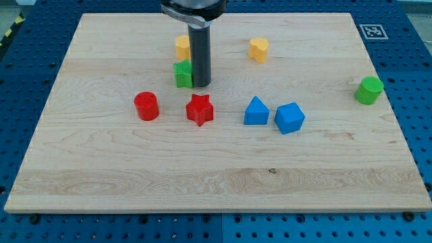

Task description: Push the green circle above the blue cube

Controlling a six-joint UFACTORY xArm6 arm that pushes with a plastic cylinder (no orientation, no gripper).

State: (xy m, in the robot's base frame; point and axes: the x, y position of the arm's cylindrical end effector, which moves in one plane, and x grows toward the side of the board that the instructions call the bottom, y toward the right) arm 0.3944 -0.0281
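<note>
The green circle [369, 90] stands near the board's right edge. The blue cube [289, 118] lies right of centre, below and to the left of the green circle. A blue triangle-like block [256, 111] sits just left of the cube. My tip [201, 84] rests on the board right next to a green star [183, 73], far to the left of the green circle and the blue cube.
A red star [200, 109] lies just below my tip and a red cylinder [146, 106] left of it. A yellow block [182, 46] sits partly behind the rod. A yellow heart-like block [258, 49] lies near the top. The wooden board [216, 196] ends at blue pegboard.
</note>
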